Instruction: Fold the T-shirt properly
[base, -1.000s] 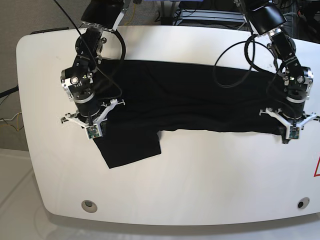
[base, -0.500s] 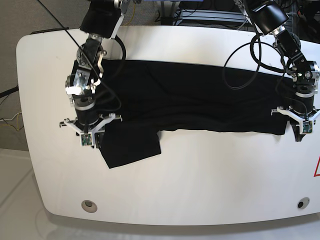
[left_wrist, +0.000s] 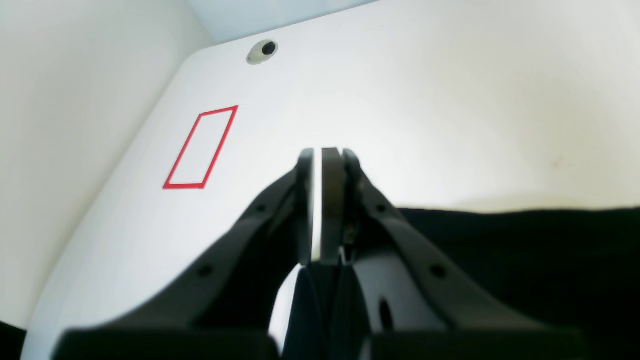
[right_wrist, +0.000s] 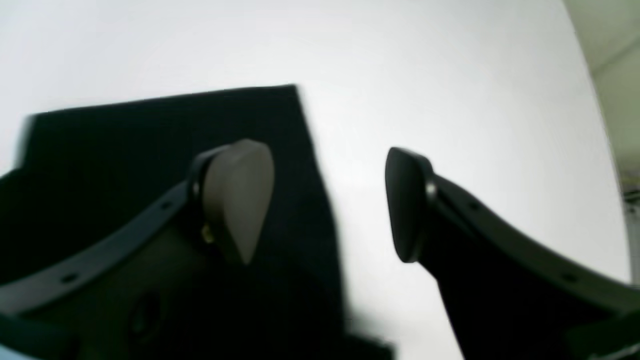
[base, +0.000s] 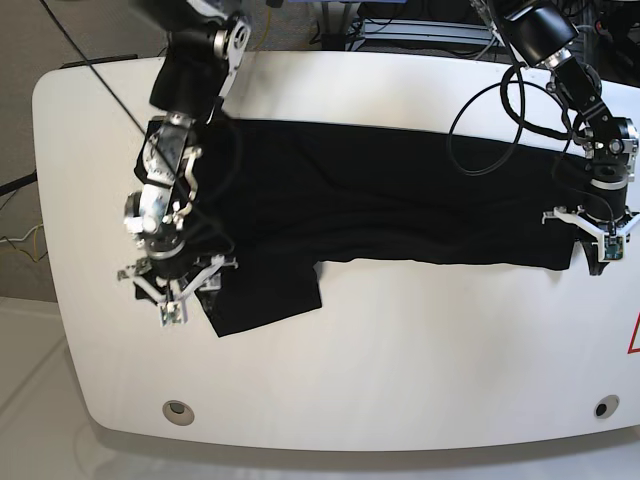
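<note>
The black T-shirt (base: 400, 200) lies as a wide band across the white table (base: 400, 350), one sleeve (base: 265, 300) jutting toward the front on the left. My right gripper (base: 170, 300) hovers at that sleeve's left edge. In the right wrist view it (right_wrist: 330, 200) is open, with one finger (right_wrist: 240, 195) over the cloth (right_wrist: 150, 130), the other over bare table, and nothing between them. My left gripper (base: 603, 255) sits at the shirt's right end. Its fingers (left_wrist: 332, 200) are pressed together (left_wrist: 317, 155), with nothing held between them.
A red rectangle outline (left_wrist: 200, 147) and a round hole (left_wrist: 262, 50) mark the table near its right front corner. Another hole (base: 178, 410) is at the front left. Cables (base: 480, 110) loop off the arm over the shirt's back right.
My right gripper opened and shifted left toward the front beside the sleeve. The left gripper stayed shut and drifted slightly right and back.
</note>
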